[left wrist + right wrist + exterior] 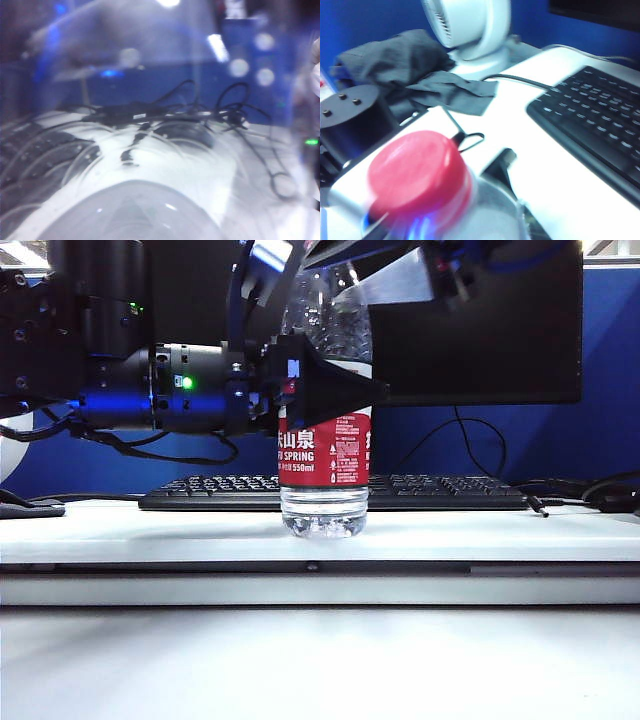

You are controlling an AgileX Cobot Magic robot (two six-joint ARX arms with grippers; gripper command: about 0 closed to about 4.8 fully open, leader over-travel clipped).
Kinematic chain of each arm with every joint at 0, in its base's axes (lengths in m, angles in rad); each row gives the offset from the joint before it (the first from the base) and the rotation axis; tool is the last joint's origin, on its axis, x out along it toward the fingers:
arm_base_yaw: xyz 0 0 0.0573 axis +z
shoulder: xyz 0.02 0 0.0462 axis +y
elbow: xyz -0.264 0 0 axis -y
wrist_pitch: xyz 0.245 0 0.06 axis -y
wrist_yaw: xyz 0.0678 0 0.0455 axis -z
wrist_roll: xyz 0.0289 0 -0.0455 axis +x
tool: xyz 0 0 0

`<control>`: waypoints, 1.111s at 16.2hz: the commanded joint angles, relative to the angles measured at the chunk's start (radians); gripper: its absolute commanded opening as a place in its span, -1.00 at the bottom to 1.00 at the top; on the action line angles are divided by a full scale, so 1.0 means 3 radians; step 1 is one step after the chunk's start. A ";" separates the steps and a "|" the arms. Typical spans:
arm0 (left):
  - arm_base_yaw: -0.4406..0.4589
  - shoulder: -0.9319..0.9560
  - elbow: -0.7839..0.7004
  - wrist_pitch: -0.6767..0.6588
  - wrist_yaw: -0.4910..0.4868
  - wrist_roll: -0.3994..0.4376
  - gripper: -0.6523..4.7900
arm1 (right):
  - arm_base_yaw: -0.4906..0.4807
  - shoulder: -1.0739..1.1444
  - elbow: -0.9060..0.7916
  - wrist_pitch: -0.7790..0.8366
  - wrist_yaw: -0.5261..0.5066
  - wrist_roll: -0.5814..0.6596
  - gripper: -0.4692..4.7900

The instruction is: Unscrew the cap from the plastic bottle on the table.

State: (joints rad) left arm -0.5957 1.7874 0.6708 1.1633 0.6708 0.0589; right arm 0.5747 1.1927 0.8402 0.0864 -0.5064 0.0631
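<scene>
White worktop (120, 530) backed by black keyboard (440, 490), monitor (480, 330). Ribbed plastic bottle (324, 455) clamped by left pincer (330, 390); red cap (417, 170) seated. Right pincer (450, 275) overhead, about half open.

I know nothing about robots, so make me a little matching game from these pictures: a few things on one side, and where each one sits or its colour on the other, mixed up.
Things:
1. cap
2. plastic bottle
3. keyboard
4. left gripper

Descriptions:
A. black, lying behind the bottle
B. clamped around the bottle's middle
C. red, on the bottle's top
D. upright on the table, clear with a red label

Pairs: 1-C, 2-D, 3-A, 4-B
</scene>
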 commanded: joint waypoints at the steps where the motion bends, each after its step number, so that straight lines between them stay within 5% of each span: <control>1: 0.0017 0.0011 0.0003 -0.0108 -0.0169 -0.0020 0.22 | 0.0028 -0.0252 -0.0004 -0.0076 0.0127 0.0132 0.26; 5: 0.0017 0.0011 0.0003 -0.0107 -0.0231 -0.0022 0.22 | 0.0187 -0.0543 -0.0004 -0.0071 0.0680 0.0290 0.26; 9: 0.0015 0.0011 0.0003 -0.0107 -0.0230 -0.0023 0.22 | 0.0800 -0.0599 -0.0009 0.0108 0.2298 0.0287 0.26; 11: 0.0009 0.0011 0.0004 -0.0107 -0.0230 -0.0023 0.22 | 0.1241 -0.0451 -0.0010 0.0374 0.3524 0.0210 0.26; 12: 0.0005 0.0011 0.0003 -0.0107 -0.0230 -0.0024 0.22 | 0.1348 -0.0375 -0.0010 0.0488 0.3784 0.0158 0.26; 18: 0.0003 0.0011 0.0003 -0.0106 -0.0226 -0.0036 0.22 | 0.1663 -0.0043 -0.0009 0.0811 0.3854 0.0169 0.26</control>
State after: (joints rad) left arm -0.5953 1.7878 0.6724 1.1591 0.6048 0.0513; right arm 1.0710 1.1732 0.8360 0.2962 0.6346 0.1139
